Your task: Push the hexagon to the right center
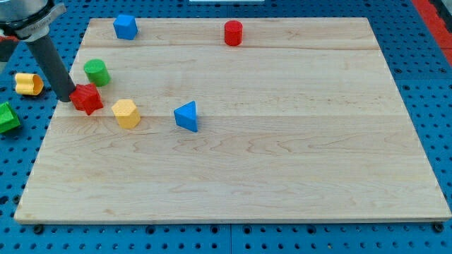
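Note:
A yellow hexagon (126, 113) lies on the wooden board (282, 176), left of the middle. A red star-shaped block (87, 99) sits just to its left, a small gap between them. My tip (66, 99) is at the board's left edge, touching or almost touching the red star's left side. The dark rod slants up from it toward the view's top left. A blue triangle (187, 116) lies to the right of the hexagon.
A green cylinder (95, 72) stands just above the red star. A blue block (125, 27) and a red cylinder (233, 32) sit near the board's top edge. Off the board at the left lie a yellow block (28, 83) and a green block (7, 117).

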Robot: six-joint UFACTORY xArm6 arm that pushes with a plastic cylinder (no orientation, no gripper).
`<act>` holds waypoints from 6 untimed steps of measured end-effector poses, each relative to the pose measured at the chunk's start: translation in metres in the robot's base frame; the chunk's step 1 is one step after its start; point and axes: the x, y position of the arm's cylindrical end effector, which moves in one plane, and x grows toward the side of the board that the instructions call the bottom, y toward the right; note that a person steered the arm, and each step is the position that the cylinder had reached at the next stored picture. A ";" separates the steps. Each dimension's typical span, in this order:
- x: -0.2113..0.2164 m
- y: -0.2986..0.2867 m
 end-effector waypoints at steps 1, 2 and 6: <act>0.001 0.000; 0.001 0.000; 0.020 0.048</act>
